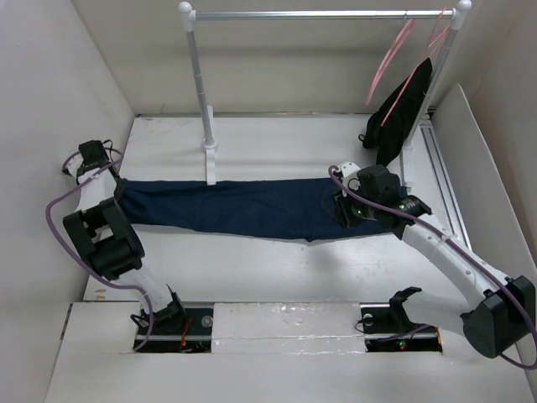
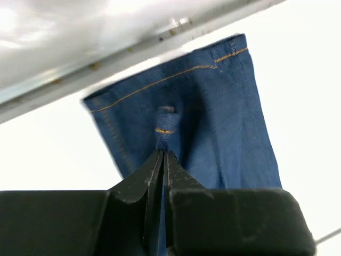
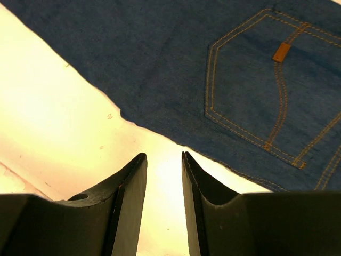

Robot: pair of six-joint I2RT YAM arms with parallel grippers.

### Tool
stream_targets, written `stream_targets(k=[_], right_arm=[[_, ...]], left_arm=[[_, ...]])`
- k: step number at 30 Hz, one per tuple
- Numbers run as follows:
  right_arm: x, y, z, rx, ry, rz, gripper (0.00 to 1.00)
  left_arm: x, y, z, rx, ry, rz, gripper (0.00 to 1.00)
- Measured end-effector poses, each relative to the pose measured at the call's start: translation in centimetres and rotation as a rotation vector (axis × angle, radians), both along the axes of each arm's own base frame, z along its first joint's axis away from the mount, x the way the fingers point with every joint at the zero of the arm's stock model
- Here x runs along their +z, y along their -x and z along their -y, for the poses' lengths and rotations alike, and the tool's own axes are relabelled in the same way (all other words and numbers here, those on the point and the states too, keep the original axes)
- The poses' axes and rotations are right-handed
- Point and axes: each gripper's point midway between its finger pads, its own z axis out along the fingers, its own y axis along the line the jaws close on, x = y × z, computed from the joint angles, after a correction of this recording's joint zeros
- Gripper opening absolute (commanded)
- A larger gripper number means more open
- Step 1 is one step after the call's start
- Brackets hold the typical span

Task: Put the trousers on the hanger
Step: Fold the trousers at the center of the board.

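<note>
**Desk:** Where are the trousers (image 1: pixel 235 206)?

**Photographer:** Flat on the table (image 1: pixel 252 273), with the long axis running left to right across it. The hem end points toward the left arm, and the waist and back pocket (image 3: pixel 266 96) point toward the right arm.

**Desk:** And the claws?

**Photographer:** The left gripper (image 2: pixel 162 154) is pinched together on a fold of denim just inside the hem. The right gripper (image 3: pixel 162 157) hangs with its jaws apart over bare table and nothing between them. The near edge of the seat lies just beyond its tips.

**Desk:** The hanger?

**Photographer:** The hanger (image 1: pixel 393 54) is on the rail (image 1: pixel 319 14) at the far right, beside a second one draped with a black garment (image 1: pixel 403 109). It is well apart from the jeans and sits behind their waist end — so the right arm is the nearer one.

**Desk:** What does the next move turn on?

**Photographer:** As I read it, the open claw has to close on the waist edge ahead of it — then the length can be swung toward that far corner.
</note>
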Motion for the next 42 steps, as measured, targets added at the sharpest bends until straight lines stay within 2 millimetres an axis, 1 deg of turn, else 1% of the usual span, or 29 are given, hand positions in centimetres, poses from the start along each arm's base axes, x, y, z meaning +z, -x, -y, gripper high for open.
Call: stream_targets(k=[2,4,6,8,9,11,14,16,18,19,20,22,23,24,25,26,28,29,30,31,32,33,34,36,37,38,39,41,42], right_arm=[[-0.3,0.1,-0.1,0.01,-0.003,-0.004,0.38],[-0.5,0.2,-0.3,0.024,-0.008,-0.002,0.38],[-0.8,0.2,-0.5,0.039,-0.012,-0.005,0.38],[-1.0,0.4,-0.7,0.056,-0.014,-0.011,0.38],[-1.2,0.3,-0.8,0.066,-0.014,-0.013,0.38],[-1.3,0.3,-0.8,0.08,-0.008,-0.01,0.38],[-1.3,0.1,-0.5,0.09,0.002,-0.002,0.38],[-1.3,-0.1,-0.1,0.084,0.006,0.002,0.39],[-1.4,-0.5,0.6,0.07,0.012,0.003,0.39],[-1.4,-0.6,0.9,0.062,0.014,0.002,0.4],[-1.4,-0.7,1.2,0.052,0.016,0.002,0.46],[-1.5,-0.9,1.8,0.029,0.017,-0.004,0.51],[-1.5,-1.0,2.2,0.016,0.019,-0.008,0.55],[-1.6,-1.2,2.6,-0.002,0.018,-0.013,0.58],[-1.6,-1.3,3.1,-0.024,0.016,-0.017,0.6],[-1.6,-1.5,3.7,-0.049,0.013,-0.022,0.67],[-1.3,-1.7,5.2,-0.123,-0.003,-0.024,0.76],[-1.2,-1.7,6.2,-0.164,-0.01,-0.024,0.86],[-1.0,-1.7,7.2,-0.21,-0.018,-0.023,0.9],[-0.7,-1.6,8.4,-0.26,-0.023,-0.021,0.93],[-0.7,-1.4,9.0,-0.297,-0.027,-0.033,0.99],[-0.2,-1.6,10.7,-0.359,-0.033,-0.008,0.99],[0.1,-1.5,12.1,-0.423,-0.04,-0.002,1.0],[0.1,-1.1,14.9,-0.555,-0.055,0.01,1.0],[-0.3,-0.8,16.2,-0.62,-0.065,0.003,1.0],[-1.1,-0.5,17.4,-0.684,-0.073,-0.016,1.0],[-1.9,-0.2,18.3,-0.734,-0.083,-0.036,1.0],[-4.3,0.4,19.4,-0.826,-0.135,-0.109,1.0],[-5.7,0.7,19.9,-0.868,-0.16,-0.147,1.0]], left_arm=[[1.9,0.6,-0.2,0.014,-0.033,0.017,0.0],[3.2,1.4,-0.4,0.03,-0.065,0.021,0.0],[3.9,2.1,-0.7,0.047,-0.089,0.009,0.0],[3.9,2.5,-0.8,0.052,-0.097,-0.006,0.0],[3.0,3.4,-0.8,0.059,-0.099,-0.055,0.0],[1.8,4.1,-1.0,0.068,-0.101,-0.115,0.0],[-1.0,5.2,-1.0,0.072,-0.091,-0.2,0.0],[-2.8,6.7,-0.5,0.069,-0.07,-0.259,0.0],[-3.9,8.1,-0.2,0.076,-0.055,-0.297,0.0],[-4.2,8.7,-0.4,0.085,-0.052,-0.31,0.02],[-4.3,9.1,-0.5,0.095,-0.051,-0.32,0.1],[-4.2,9.6,-1.0,0.12,-0.059,-0.328,0.2],[-4.0,9.7,-1.2,0.131,-0.064,-0.323,0.31],[-3.7,9.7,-1.3,0.135,-0.068,-0.316,0.35],[-3.2,9.6,-1.4,0.146,-0.071,-0.294,0.36],[-2.4,9.4,-1.5,0.15,-0.077,-0.264,0.36],[-0.2,8.5,-1.4,0.156,-0.093,-0.174,0.36],[1.1,7.8,-1.3,0.155,-0.106,-0.12,0.38],[2.6,7.2,-1.1,0.151,-0.125,-0.072,0.39],[4.3,6.3,-0.8,0.142,-0.145,-0.02,0.4],[5.9,5.0,-0.3,0.121,-0.163,0.034,0.4],[7.4,3.6,0.3,0.097,-0.179,0.088,0.4],[8.8,2.1,1.4,0.058,-0.193,0.13,0.4],[10.9,-0.8,4.2,-0.032,-0.2,0.208,0.4],[11.5,-2.4,6.7,-0.097,-0.201,0.237,0.4],[11.9,-3.7,9.5,-0.171,-0.194,0.265,0.4],[12.0,-4.9,12.9,-0.257,-0.179,0.288,0.4],[11.5,-5.9,20.0,-0.432,-0.146,0.308,0.4],[10.8,-5.9,23.3,-0.514,-0.125,0.309,0.4]])
